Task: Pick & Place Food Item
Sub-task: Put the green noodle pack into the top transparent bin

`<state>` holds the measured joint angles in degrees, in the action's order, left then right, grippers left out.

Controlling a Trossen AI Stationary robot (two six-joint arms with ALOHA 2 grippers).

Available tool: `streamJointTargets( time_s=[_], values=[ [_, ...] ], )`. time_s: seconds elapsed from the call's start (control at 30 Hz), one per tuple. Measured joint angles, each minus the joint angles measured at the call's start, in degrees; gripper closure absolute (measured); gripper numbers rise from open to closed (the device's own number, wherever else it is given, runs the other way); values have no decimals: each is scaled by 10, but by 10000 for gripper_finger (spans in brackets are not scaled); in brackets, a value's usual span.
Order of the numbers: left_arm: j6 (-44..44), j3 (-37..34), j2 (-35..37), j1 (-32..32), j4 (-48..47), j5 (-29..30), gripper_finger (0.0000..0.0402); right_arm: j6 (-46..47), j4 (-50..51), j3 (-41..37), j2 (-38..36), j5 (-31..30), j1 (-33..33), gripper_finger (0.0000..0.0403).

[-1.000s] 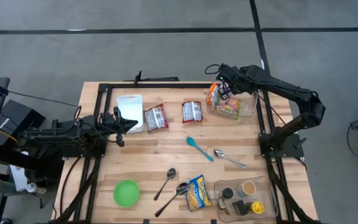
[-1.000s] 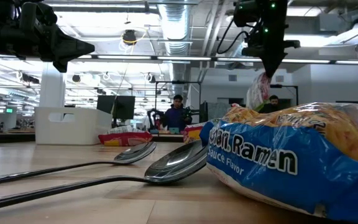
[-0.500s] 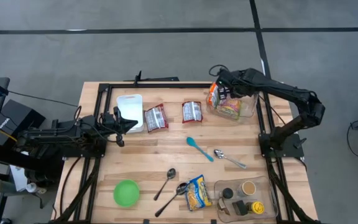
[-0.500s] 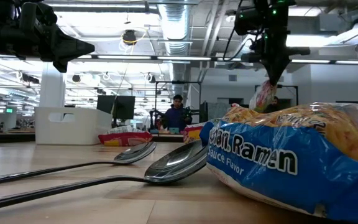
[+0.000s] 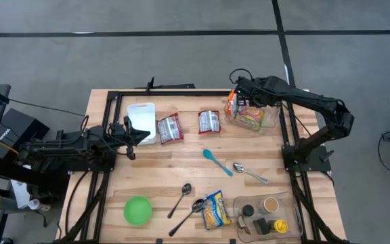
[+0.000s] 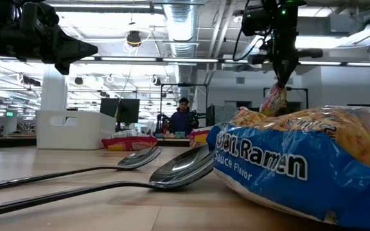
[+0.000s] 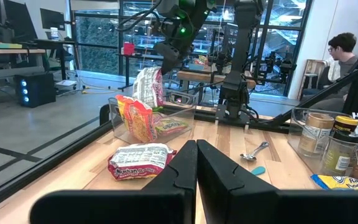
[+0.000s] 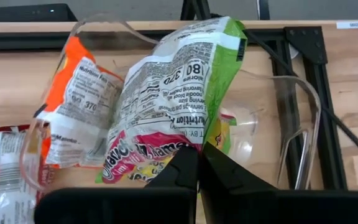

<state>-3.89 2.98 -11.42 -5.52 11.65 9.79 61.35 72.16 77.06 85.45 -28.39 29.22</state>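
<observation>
In the high view, your right tool (image 5: 241, 95) has been sinking over the last second toward the clear container (image 5: 266, 120) at the bench's (image 5: 181, 163) far right corner. The green ramen packet (image 5: 247, 116) is nearly placed.

In the low view, the packet is hanging lower; the container itself is hidden.

In the right wrist view, the tool is pinching the packet's edge.

Your left tool (image 7: 196, 163) is waiting closed, empty.

Glossy crinkly plastic ramen pkt (image 8: 179, 99), clear smooth plastic bin (image 5: 268, 116), shiny metal spoons (image 6: 172, 170), pale matt wood tabletop (image 5: 181, 159)
</observation>
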Motion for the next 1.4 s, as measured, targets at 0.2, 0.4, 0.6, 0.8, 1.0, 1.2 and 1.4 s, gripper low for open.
streamJointTargets(
  time_s=[0.2,0.4,0.6,0.8,1.0,1.2,1.4],
  values=[
    [0,0,0,0,0,0,399,2,7,-1,0,12,-10,403],
    [0,0,0,0,0,0,399,43,1,-54,0,21,-15,403],
    [0,0,0,0,0,0,399,64,-18,-93,1,34,-30,403],
    [0,0,0,0,0,0,399,62,-20,-104,1,64,-37,403],
    [0,0,0,0,0,0,399,42,-19,-114,1,91,-37,403],
    [0,0,0,0,0,0,399,27,-9,-115,1,104,-37,380],
    [0,0,0,0,0,0,399,27,13,-115,0,105,-37,321]
  ],
)
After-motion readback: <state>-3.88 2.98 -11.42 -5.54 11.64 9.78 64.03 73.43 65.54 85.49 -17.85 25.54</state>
